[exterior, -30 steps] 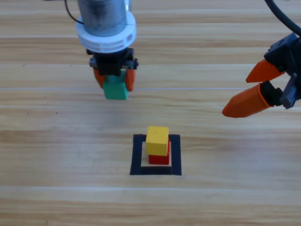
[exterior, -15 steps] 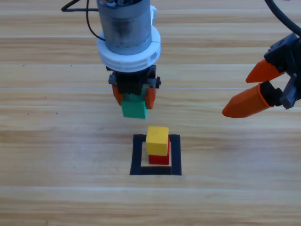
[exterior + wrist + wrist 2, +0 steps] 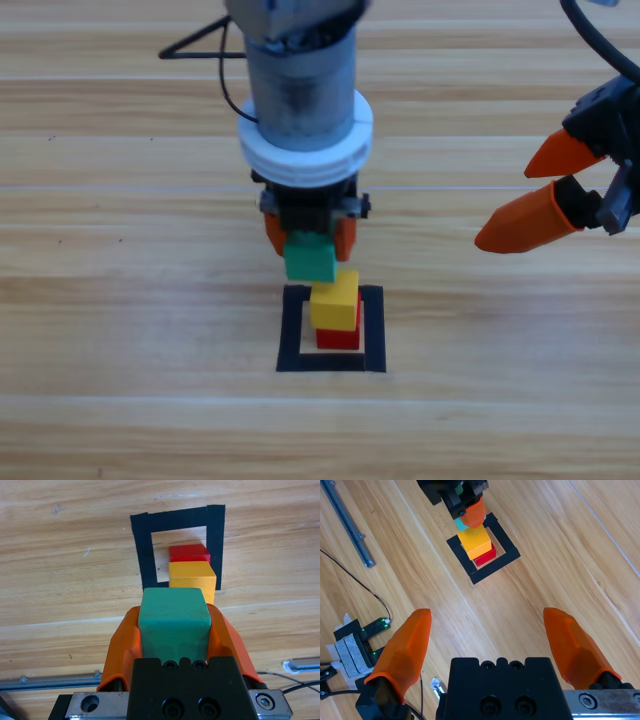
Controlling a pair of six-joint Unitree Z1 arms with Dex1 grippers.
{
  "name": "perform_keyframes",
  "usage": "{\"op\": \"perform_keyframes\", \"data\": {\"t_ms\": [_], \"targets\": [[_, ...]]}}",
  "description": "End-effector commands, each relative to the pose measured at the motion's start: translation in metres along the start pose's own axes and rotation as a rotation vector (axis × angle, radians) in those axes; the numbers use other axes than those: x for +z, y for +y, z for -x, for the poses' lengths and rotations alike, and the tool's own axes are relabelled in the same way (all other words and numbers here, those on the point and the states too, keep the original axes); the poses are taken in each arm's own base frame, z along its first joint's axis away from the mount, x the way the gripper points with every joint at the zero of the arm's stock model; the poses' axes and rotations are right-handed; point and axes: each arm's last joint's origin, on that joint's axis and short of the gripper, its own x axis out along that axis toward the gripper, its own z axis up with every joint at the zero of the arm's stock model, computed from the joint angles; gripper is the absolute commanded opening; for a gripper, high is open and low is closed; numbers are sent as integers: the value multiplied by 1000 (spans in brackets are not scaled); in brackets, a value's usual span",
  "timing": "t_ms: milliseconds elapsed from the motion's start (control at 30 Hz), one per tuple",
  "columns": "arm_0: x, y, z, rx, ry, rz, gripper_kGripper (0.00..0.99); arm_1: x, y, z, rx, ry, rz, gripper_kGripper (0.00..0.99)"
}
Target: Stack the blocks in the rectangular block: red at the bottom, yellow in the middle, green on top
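high view: the left pincer point(image 3: 311, 240) comes down from the top edge near the middle of the desk point(image 3: 120, 300), its two orange jaws closed on the sides of the green cube point(image 3: 310, 261). the cube has no long axis; it sits square between the jaws, its faces roughly in line with the desk's planks, and juts out past the jaw tips. it hangs in the air just beyond the far edge of the black tape square point(image 3: 331, 330), overlapping the far corner of the yellow cube point(image 3: 335, 305) from this angle, not yet resting on it. the yellow cube sits on the red cube point(image 3: 339, 338) inside the tape outline, turned slightly against the red one.

left wrist view: the green cube point(image 3: 173, 622) fills the gap between the jaws, with the yellow cube point(image 3: 192, 580) and red cube point(image 3: 189, 553) beyond it, offset to one side.

the right pincer point(image 3: 545, 190) waits at the right edge, jaws spread wide, holding nothing, well apart from the stack.
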Motion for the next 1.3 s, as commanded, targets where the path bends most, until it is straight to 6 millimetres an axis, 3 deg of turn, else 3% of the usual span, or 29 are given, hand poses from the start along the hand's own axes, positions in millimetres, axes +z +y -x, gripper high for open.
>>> {"op": "perform_keyframes", "data": {"t_ms": [33, 733, 1300], "targets": [[-10, -23, -20, 20, 32, -30, 0, -9, -4, 7, -24, -10, -10, 986], [-6, -34, -39, 41, 37, -41, 0, -9, -7, -3, -20, 20, -5, 986], [-5, -35, -42, 43, 37, -50, 0, -10, -6, -3, -16, 24, -3, 986]]}}
